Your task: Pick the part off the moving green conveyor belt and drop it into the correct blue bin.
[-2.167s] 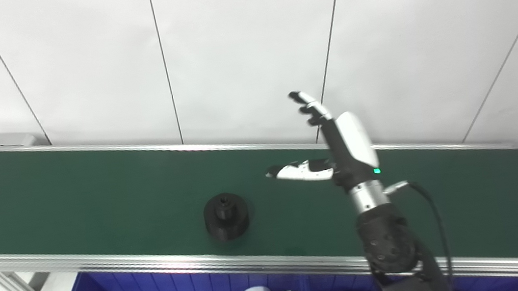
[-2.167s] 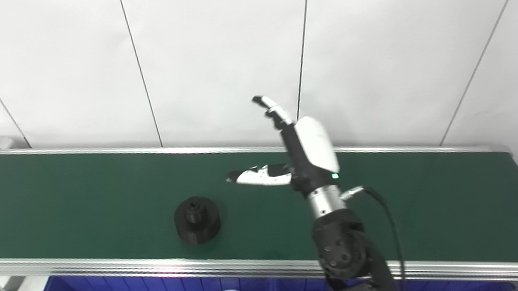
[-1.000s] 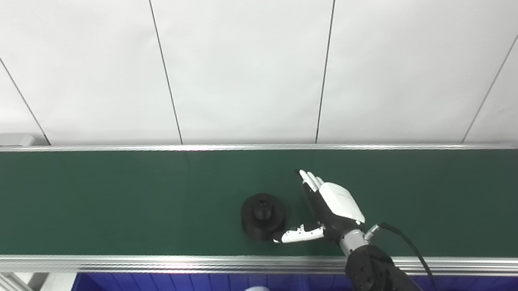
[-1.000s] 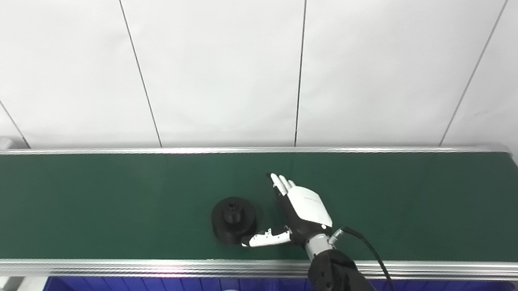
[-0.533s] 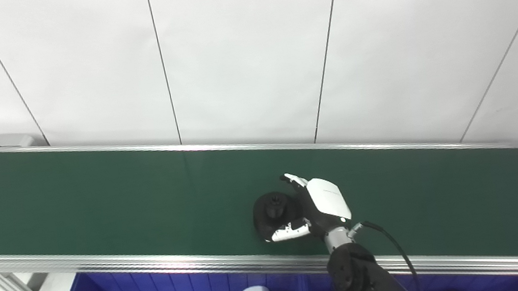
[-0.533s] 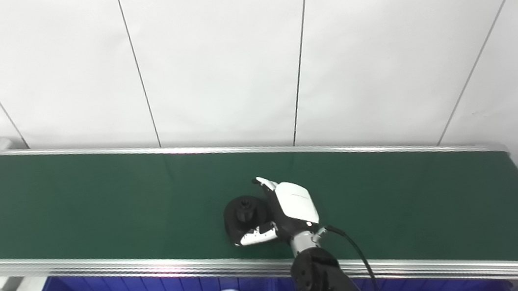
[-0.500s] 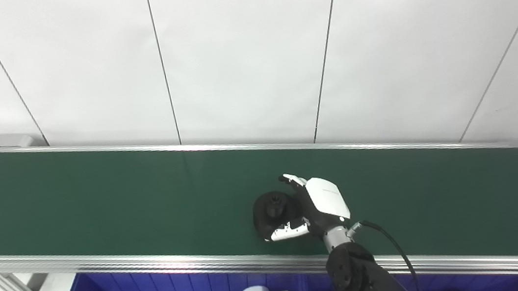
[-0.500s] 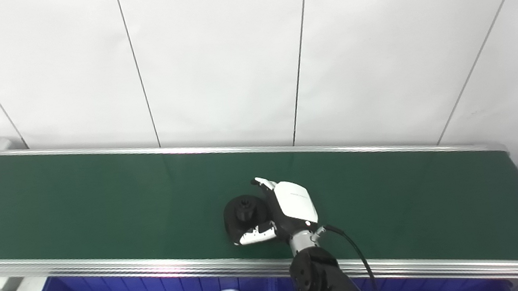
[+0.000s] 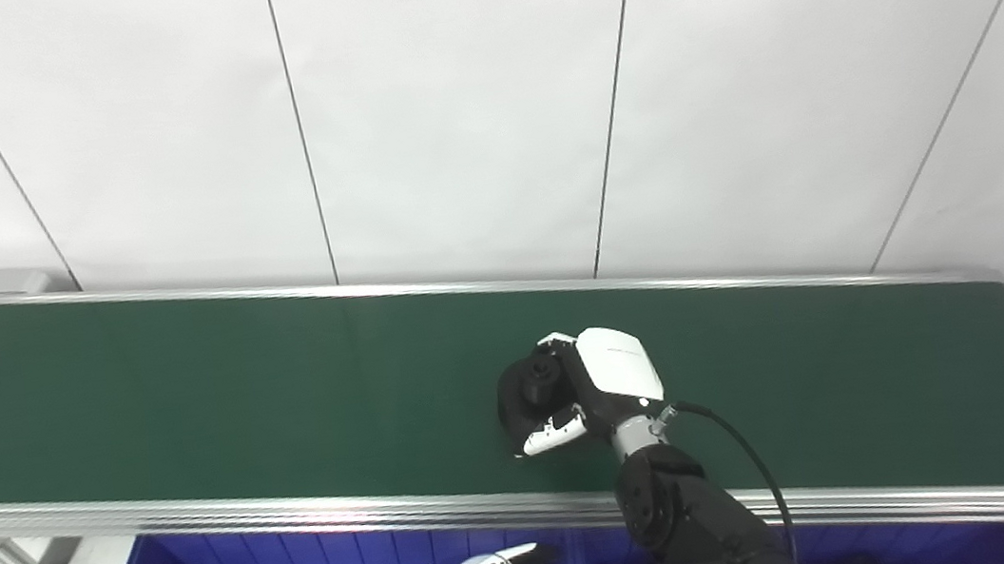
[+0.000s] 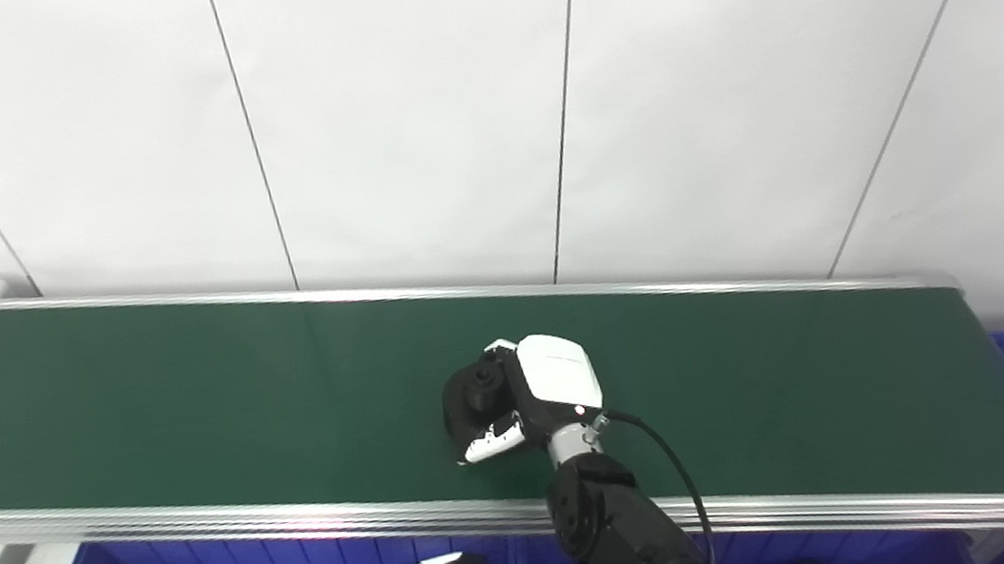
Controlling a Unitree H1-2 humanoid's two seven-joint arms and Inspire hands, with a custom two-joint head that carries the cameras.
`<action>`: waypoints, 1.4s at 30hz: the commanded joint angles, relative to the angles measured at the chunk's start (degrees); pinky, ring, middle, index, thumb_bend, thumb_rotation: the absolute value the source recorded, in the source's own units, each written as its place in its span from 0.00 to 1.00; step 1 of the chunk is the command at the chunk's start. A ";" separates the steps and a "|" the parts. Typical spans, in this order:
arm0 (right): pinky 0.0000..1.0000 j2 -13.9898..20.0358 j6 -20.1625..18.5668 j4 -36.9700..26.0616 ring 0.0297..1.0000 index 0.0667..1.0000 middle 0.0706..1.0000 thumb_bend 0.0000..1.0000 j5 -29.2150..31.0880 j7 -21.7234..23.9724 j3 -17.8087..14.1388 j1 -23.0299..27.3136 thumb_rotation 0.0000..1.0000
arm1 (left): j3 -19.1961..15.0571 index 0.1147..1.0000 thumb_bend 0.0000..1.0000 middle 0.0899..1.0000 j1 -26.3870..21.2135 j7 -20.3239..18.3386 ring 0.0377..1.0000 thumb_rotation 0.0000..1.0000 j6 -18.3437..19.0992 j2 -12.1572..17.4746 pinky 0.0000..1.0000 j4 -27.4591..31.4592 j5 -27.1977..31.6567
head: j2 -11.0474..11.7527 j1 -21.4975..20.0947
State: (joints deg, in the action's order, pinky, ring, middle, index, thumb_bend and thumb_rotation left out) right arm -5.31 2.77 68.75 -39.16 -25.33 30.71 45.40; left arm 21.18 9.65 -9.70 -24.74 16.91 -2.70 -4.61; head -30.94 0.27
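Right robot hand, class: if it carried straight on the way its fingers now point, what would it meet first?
The black part: the right robot hand is just closing on it. Its fingers point left, and beyond the part only bare green conveyor belt shows, though depth is uncertain.

No readable text, no labels, no brand marks, no numbers — nothing legible on any surface.

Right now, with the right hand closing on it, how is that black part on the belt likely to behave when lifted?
The black part looks moulded and rigid, so it should keep its shape. Its round, tilted body in the right hand could roll if released. Its weight cannot be judged.
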 commanded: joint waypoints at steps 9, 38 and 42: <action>0.52 -2.80 -1.38 1.61 0.60 0.64 0.63 0.93 -0.88 9.29 5.17 -2.15 0.10 | -1.42 0.85 0.45 0.89 -0.56 -0.36 0.87 0.55 -2.16 -0.23 0.81 2.63 1.42 | -0.33 -0.25; 0.34 7.76 -8.42 -50.99 0.37 0.50 0.37 0.52 4.69 14.79 -7.59 -17.87 0.00 | -0.87 0.87 0.44 0.90 -2.50 -1.73 0.88 0.55 -2.19 -1.63 0.81 -1.41 1.36 | -0.86 -4.02; 0.33 8.37 -10.41 -57.61 0.37 0.50 0.37 0.52 4.82 17.61 -9.19 -20.51 0.00 | -0.84 0.87 0.44 0.90 -3.05 -1.92 0.88 0.56 -2.18 -1.78 0.82 -2.21 1.42 | -1.00 -4.48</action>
State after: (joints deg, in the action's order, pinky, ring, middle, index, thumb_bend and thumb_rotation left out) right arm 3.02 -6.85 13.75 -34.47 -8.28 22.23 24.44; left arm 20.37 8.02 -11.51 -24.74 15.22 -5.32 -3.90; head -31.82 -4.04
